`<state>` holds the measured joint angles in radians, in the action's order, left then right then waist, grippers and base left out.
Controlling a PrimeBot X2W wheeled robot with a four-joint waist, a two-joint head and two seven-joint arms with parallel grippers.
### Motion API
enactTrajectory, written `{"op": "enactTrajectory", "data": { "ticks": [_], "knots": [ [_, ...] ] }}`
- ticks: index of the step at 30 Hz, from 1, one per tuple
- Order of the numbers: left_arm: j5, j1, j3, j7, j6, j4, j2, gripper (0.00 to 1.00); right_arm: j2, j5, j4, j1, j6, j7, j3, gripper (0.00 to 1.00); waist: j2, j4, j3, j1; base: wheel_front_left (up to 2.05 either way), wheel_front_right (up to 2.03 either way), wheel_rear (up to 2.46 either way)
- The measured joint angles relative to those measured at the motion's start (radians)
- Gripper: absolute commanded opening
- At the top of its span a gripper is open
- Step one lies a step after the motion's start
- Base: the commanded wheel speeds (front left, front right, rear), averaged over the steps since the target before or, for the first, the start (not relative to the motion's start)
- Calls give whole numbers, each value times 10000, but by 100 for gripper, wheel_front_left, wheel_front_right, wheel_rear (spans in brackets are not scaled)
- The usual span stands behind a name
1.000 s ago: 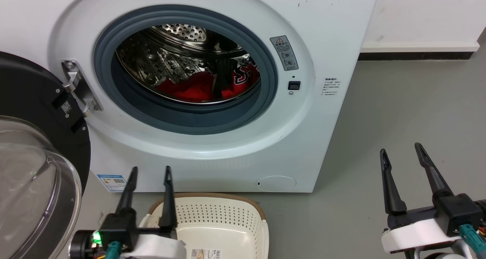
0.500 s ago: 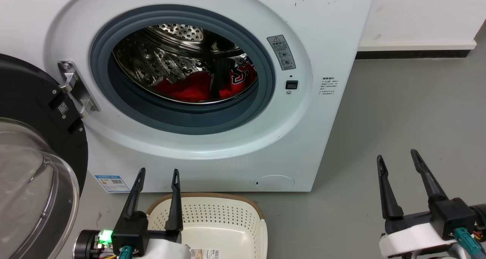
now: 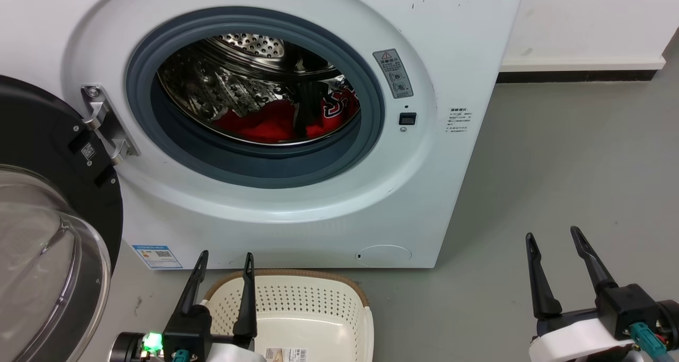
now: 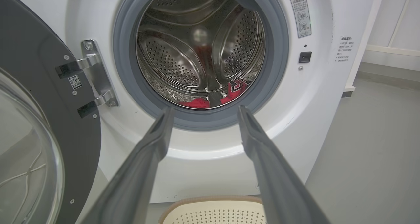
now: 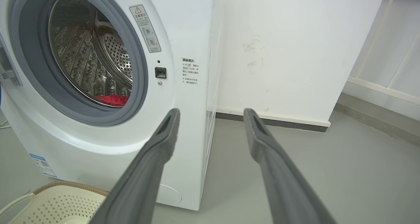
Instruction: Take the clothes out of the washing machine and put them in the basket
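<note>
The left claw point(image 3: 225, 254) and right claw point(image 3: 552, 232), both spread wide and holding nothing, had drawn back a little from the washer point(image 3: 467, 43) over the last half second. The clothes point(image 3: 265, 126) still lay inside it, and the basket point(image 3: 307, 298) sat just in front of it without any clothes, so I judged that no reach had begun.

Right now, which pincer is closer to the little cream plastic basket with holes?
Left. The left pincer sits over the left rim of the cream perforated plastic basket, fingers open. The right pincer is far off to its right, above bare grey floor.
</note>
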<state>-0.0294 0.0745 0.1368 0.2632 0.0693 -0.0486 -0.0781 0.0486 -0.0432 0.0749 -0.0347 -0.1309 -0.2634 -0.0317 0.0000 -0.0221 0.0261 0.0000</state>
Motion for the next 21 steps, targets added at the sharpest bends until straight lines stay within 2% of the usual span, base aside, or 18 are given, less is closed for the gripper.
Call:
{"op": "enactTrajectory", "data": {
  "ticks": [15, 21],
  "knots": [
    [105, -6, -201, 0, -257, -96, 100, 100, 0, 96, 6, 96, 0, -2, -46, 100, 0, -90, 169, 0, 0, 0, 0],
    [244, -652, -343, -2, -623, -472, -405, 100, 6, 533, -130, 555, -2, -2, -13, 100, 1, -381, 821, 0, 0, 0, 0]
  ]
}}
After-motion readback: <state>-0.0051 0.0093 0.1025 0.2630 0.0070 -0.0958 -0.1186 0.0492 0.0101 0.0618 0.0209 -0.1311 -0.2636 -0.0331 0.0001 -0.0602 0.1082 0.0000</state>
